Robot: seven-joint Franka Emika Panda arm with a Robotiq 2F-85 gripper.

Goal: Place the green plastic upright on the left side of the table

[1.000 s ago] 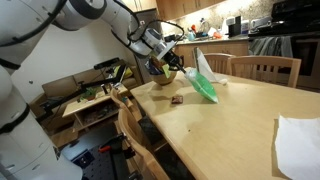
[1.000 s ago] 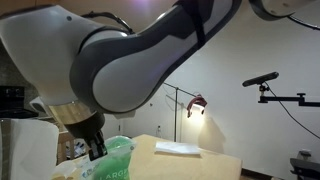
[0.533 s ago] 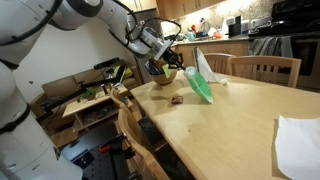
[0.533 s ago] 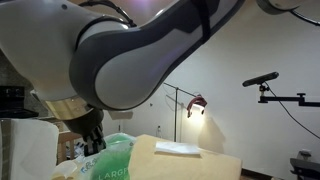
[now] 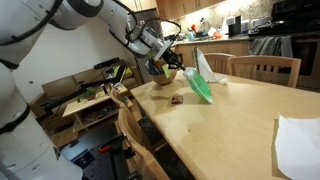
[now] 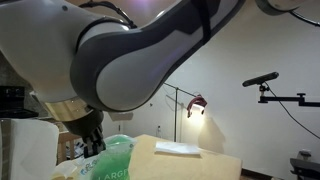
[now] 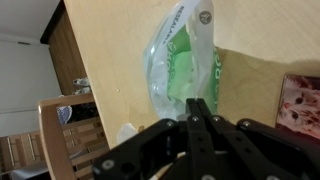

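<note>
The green plastic [image 5: 204,88] leans at a slant on the tan table [image 5: 230,120], near its far end, beside a white pointed paper [image 5: 203,60]. It also shows at the bottom of an exterior view [image 6: 112,162] and at the top centre of the wrist view [image 7: 185,55]. My gripper [image 5: 163,58] hangs at the bag's upper edge, a short way from the brown bowl. In the wrist view the black fingers [image 7: 200,106] are pressed together, with their tips at the bag's near edge. The bag's edge is pinched between them.
A small dark object [image 5: 177,99] lies near the bowl. A white sheet [image 5: 298,142] lies at the table's near corner. Wooden chairs [image 5: 265,68] [image 5: 133,125] stand at the table's sides. A cluttered low bench [image 5: 95,95] stands beyond. A reddish packet [image 7: 303,100] lies by the bag.
In the first half second the arm shifted slightly and the green plastic moved a little, showing larger in an exterior view. Nothing has visibly moved since.
</note>
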